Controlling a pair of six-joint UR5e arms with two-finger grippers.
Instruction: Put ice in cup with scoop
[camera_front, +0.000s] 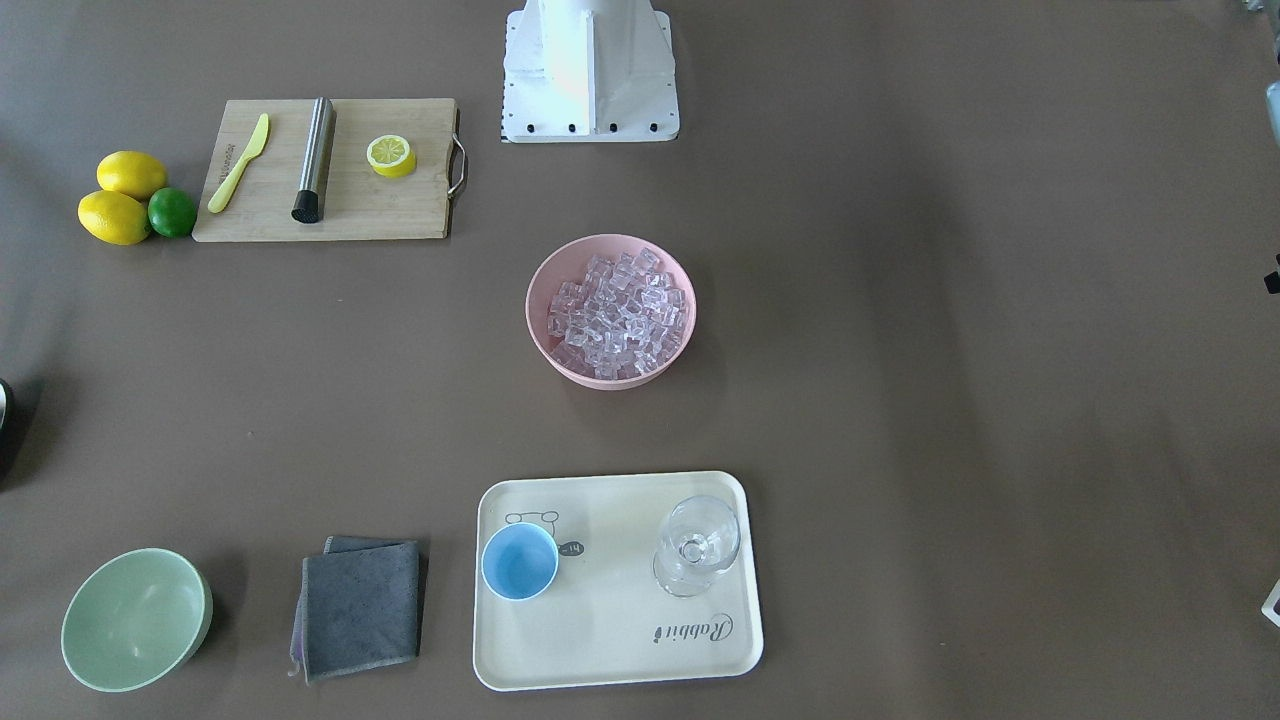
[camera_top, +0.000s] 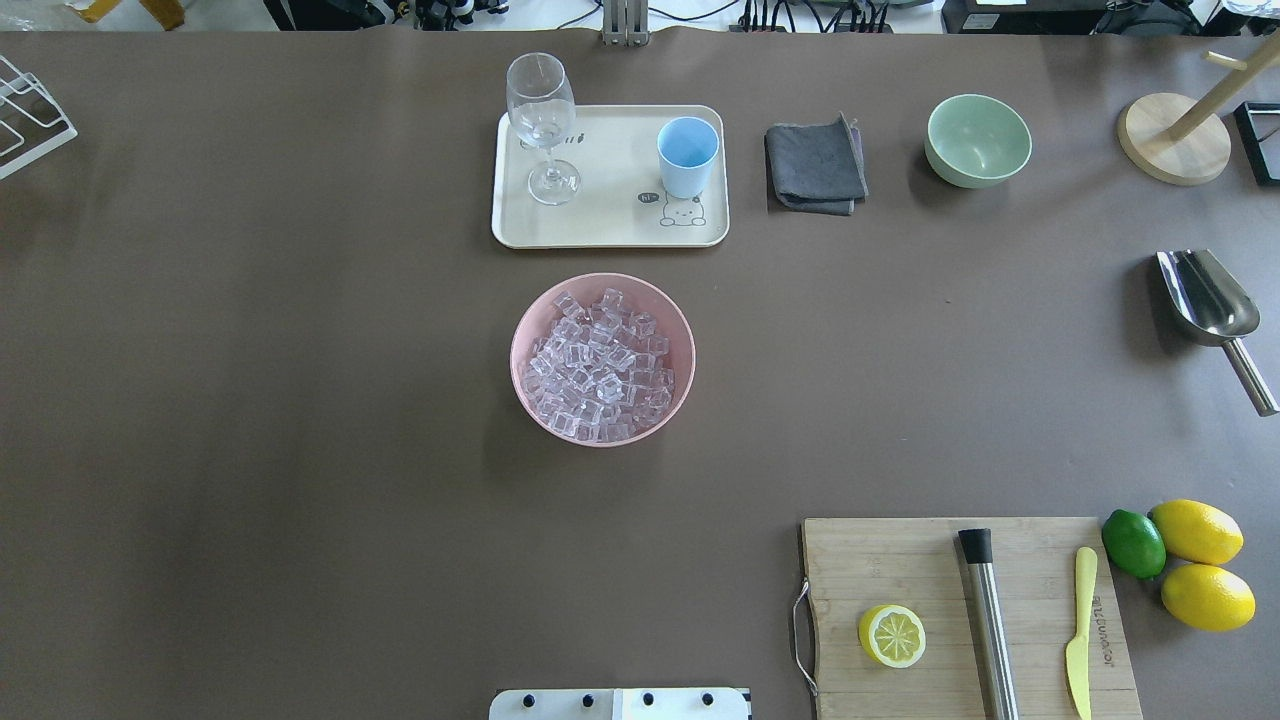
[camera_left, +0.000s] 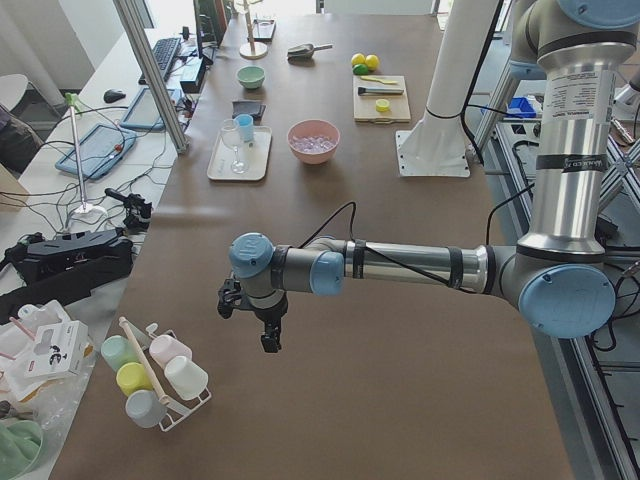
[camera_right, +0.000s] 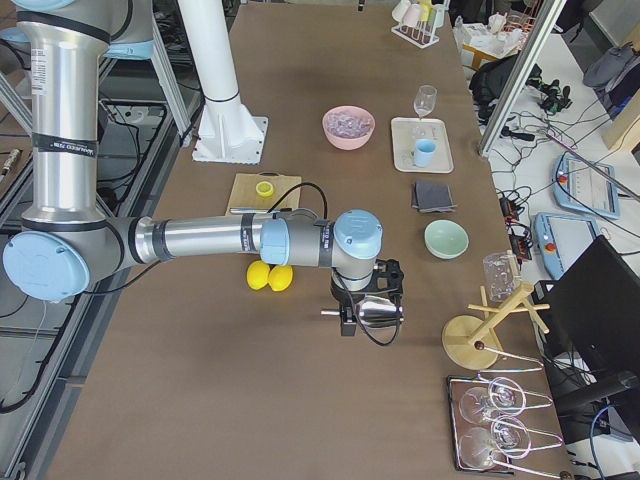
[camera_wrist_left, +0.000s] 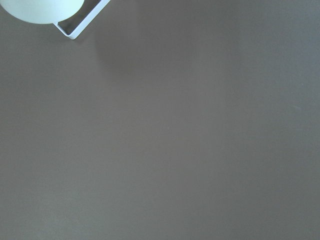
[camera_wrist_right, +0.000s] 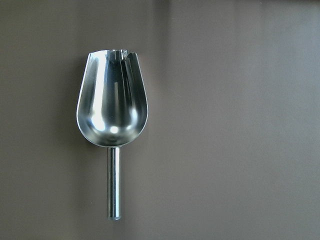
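Observation:
The ice (camera_top: 600, 362) is a heap of clear cubes in a pink bowl (camera_top: 527, 330) at the table's middle. The light-blue cup (camera_top: 687, 155) stands upright on a cream tray (camera_top: 605, 225) beyond the bowl. The shiny metal scoop (camera_top: 1205, 298) lies flat on the table at the far right, trough up. It lies left of centre in the right wrist view (camera_wrist_right: 112, 110), handle toward me. My right gripper (camera_right: 350, 322) hangs over the scoop. My left gripper (camera_left: 269, 338) hangs over bare table at the far left end. I cannot tell whether either is open or shut.
A stemmed glass (camera_top: 541, 125) shares the tray. A grey cloth (camera_top: 815, 162), a green bowl (camera_top: 978, 138) and a wooden stand (camera_top: 1172, 140) line the far edge. A cutting board (camera_top: 965, 615) holds a lemon half, a steel cylinder and a knife, with lemons (camera_top: 1200, 560) beside it.

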